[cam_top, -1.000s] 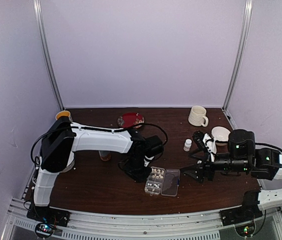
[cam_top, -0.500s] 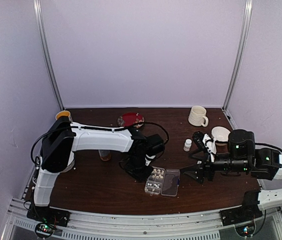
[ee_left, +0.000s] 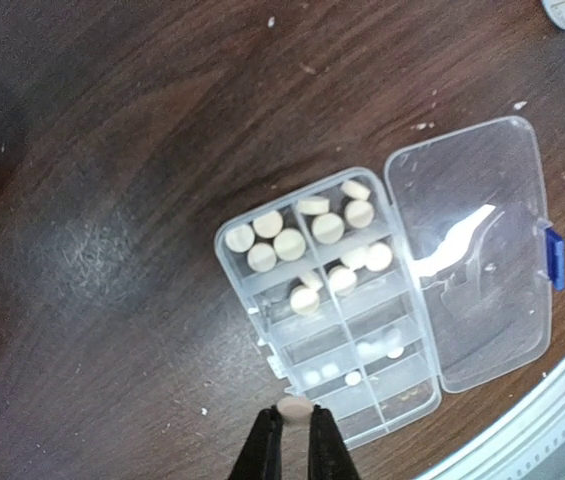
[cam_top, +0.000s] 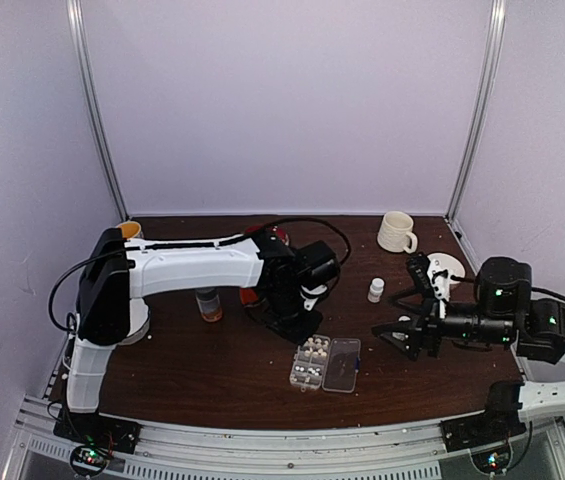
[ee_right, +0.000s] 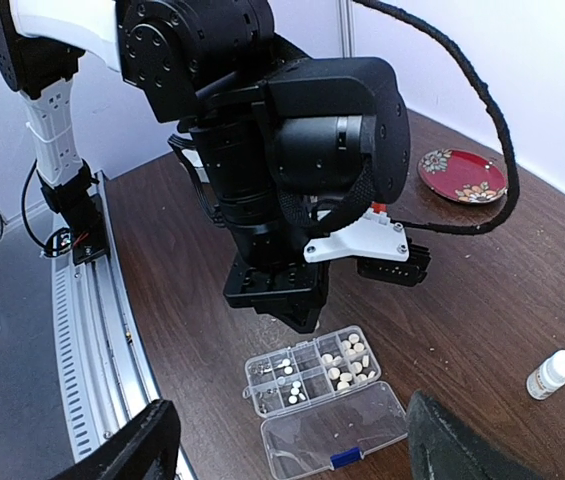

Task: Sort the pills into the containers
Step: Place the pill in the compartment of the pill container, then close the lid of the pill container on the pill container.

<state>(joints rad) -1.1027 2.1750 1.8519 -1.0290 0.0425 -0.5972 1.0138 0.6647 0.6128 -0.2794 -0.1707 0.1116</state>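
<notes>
Cream pill point(ee_left: 294, 406) sits pinched between our left gripper point(ee_left: 295, 425) fingertips, just beside the near end of the clear organiser box point(ee_left: 312, 343), whose long axis runs off towards 12 o'clock, lid point(ee_left: 472, 250) lying open at 3 o'clock; our right gripper point(cam_top: 402, 338) hangs spread wide, well apart, and we judge nothing blocks the drop

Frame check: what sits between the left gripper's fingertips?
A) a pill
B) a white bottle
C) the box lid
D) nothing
A: in the left wrist view the left gripper pinches a cream pill at its tips.
</notes>
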